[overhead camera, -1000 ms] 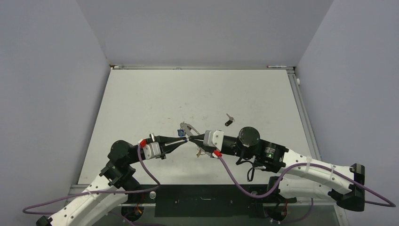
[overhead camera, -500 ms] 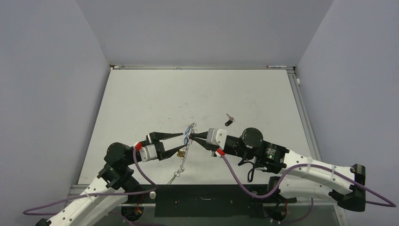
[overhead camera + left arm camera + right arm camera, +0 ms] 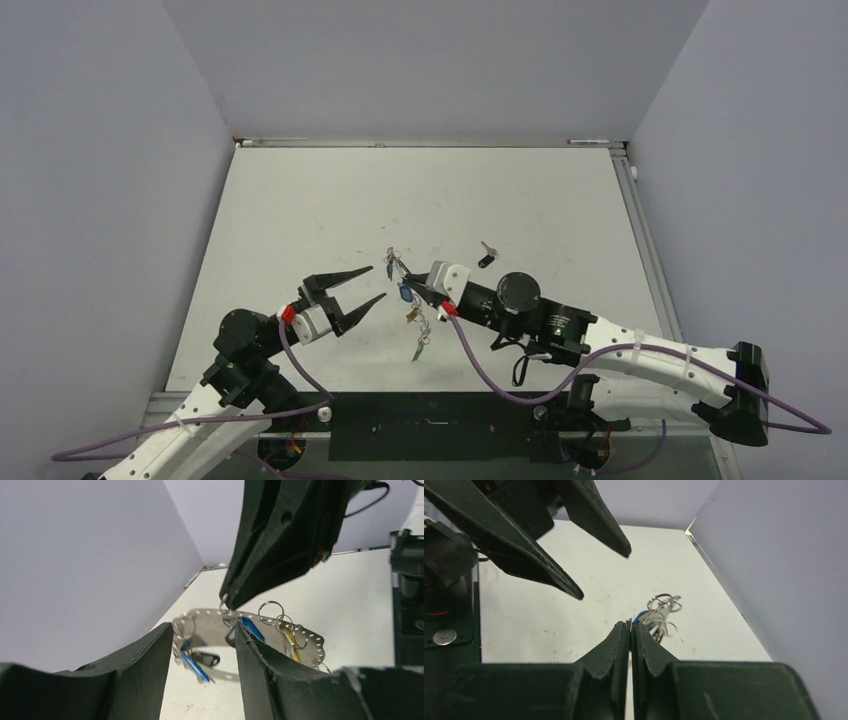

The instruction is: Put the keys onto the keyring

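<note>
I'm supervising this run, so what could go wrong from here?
The right gripper pinches the keyring only at its fingertips with keys dangling; the bunch could slip out.
The left gripper is open and off the keyring, so nothing backs up that hold.
The black key lies apart on the table, unthreaded; fetching it may disturb the bunch.

White table, one black key on it.
</note>
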### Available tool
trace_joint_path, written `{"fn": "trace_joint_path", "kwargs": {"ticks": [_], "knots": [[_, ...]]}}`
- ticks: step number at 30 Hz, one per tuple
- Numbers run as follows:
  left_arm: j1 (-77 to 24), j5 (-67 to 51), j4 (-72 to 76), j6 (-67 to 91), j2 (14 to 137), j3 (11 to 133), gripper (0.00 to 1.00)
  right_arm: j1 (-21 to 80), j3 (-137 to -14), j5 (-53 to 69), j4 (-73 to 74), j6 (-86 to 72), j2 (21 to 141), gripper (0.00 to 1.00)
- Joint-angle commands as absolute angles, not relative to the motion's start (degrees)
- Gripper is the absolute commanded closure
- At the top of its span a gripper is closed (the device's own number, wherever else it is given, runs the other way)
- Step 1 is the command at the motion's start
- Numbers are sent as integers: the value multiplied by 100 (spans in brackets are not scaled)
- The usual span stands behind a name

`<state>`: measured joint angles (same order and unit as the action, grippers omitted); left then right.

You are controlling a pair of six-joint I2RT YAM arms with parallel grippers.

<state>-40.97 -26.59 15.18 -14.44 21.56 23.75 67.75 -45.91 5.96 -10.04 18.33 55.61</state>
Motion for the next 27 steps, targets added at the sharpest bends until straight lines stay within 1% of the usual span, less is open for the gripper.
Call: {"fn": "trace_joint_path", "kwargs": {"ticks": [1,4,7,10,13,15,18,23,27], "knots": [[-4067,-1502,1495,-1912,1827,2294,53,6611,-4546,-71,-1729,1458,6078,95],[-4069,-987,1744,-2021,1554,2121,51,6448,-4722,-404,-1851,1249,6607,95],[-4061,-324,2197,-2003,1144,1861,41,6297,-5064,-483,-2036,1040,7256,95],[-4044,203,2381,-2057,920,1736,36,6199,-5610,-608,-2205,834,8024,95],[-4034,438,2356,-2082,928,1751,30,6125,-6338,-902,-2218,560,8726,95],[-4034,453,2297,-2109,929,1775,28,6025,-6514,-1118,-2362,282,9029,95],[-4034,387,2157,-2160,894,1799,28,5788,-6264,-1147,-2464,-206,9212,95],[-4026,218,2028,-2191,932,1864,28,5350,-4854,-1221,-2842,-1107,9021,95],[-4025,76,1930,-2155,1034,1930,28,5171,-3941,-1133,-2990,-1520,8951,94]]}}
